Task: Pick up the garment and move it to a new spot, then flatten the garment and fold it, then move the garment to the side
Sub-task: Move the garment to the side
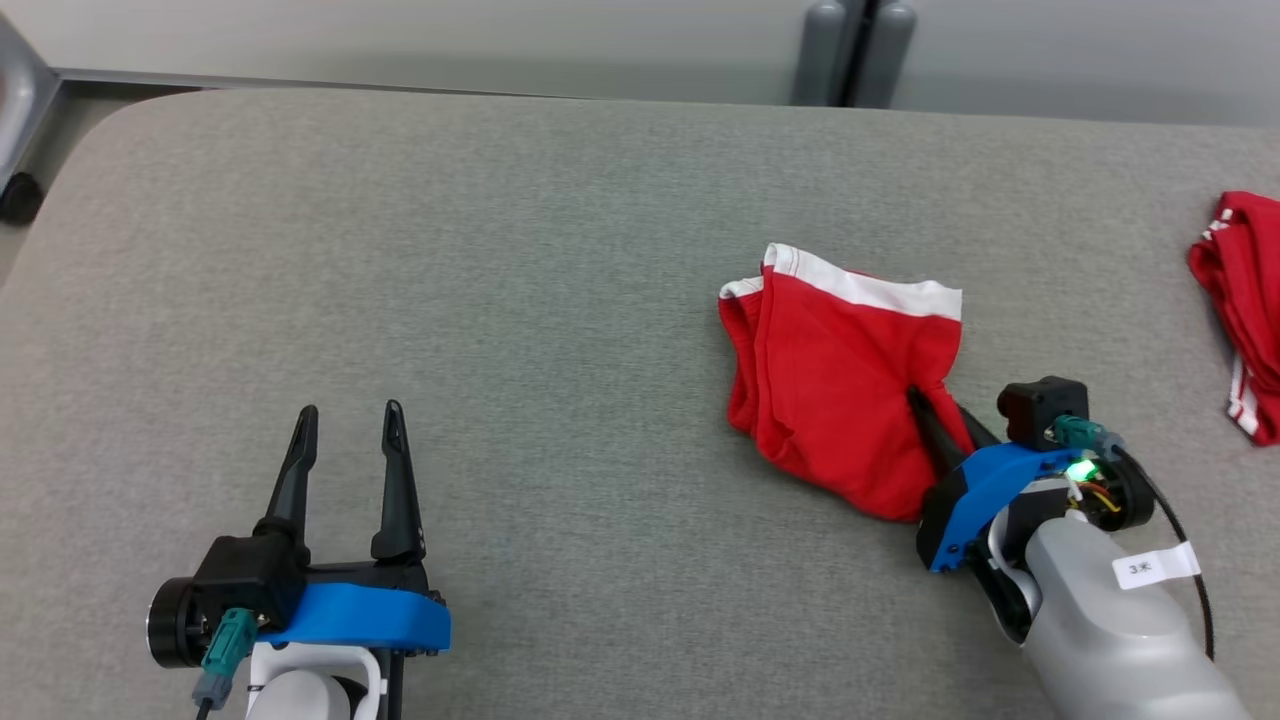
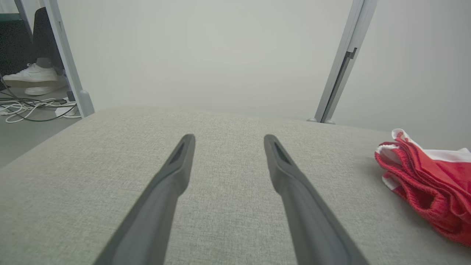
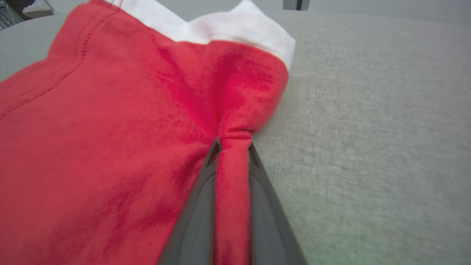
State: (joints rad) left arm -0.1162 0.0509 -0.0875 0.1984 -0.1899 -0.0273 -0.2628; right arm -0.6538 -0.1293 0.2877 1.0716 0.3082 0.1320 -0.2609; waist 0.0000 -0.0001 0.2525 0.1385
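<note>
A red garment (image 1: pixel 835 385) with a white waistband lies folded on the grey padded table (image 1: pixel 560 300), right of centre. My right gripper (image 1: pixel 925 405) is shut on a pinched fold at the garment's right edge; in the right wrist view the red cloth (image 3: pixel 110 147) bunches between the two dark fingers (image 3: pixel 198 206). My left gripper (image 1: pixel 347 415) rests open at the lower left, well apart from the garment, with nothing between its fingers (image 2: pixel 173 173). The left wrist view shows the garment's edge (image 2: pixel 427 184) at the far right.
A second red garment (image 1: pixel 1245 300) with white stripes lies at the table's right edge. Grey posts (image 1: pixel 850 55) stand behind the table's far edge. A person's white shoe (image 2: pixel 31 77) and loose cables (image 2: pixel 33 108) are on the floor beyond the table's left side.
</note>
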